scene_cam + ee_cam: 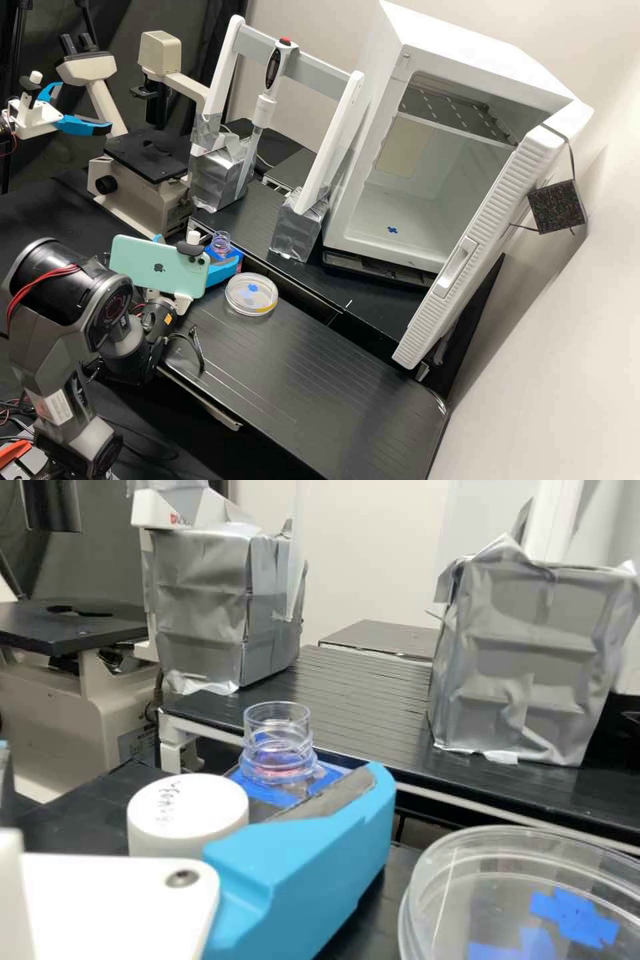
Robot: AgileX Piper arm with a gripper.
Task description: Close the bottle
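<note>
In the high view the gripper (196, 249) is at the bench's left end, largely behind a mint-green phone, its blue fingers closed. The clear, uncapped bottle (221, 241) stands upright just beyond them, in a blue holder (233, 254). In the wrist view the gripper (190, 772) is closed, one finger at the left edge, the other large and blue. A round white cap (188, 810) with handwriting lies in the gap between the fingers; its lower side is partly hidden. Past it is the open neck of the bottle (278, 738), some pink inside, apart from the cap.
A clear round dish (251, 294) with blue and yellow marks sits beside the gripper. Behind are silver-taped blocks (298, 223) under a white frame with a pipette, a microscope (143, 177) and an open white cabinet (373, 230). A black wire loop (198, 347) rises at the bench's near edge.
</note>
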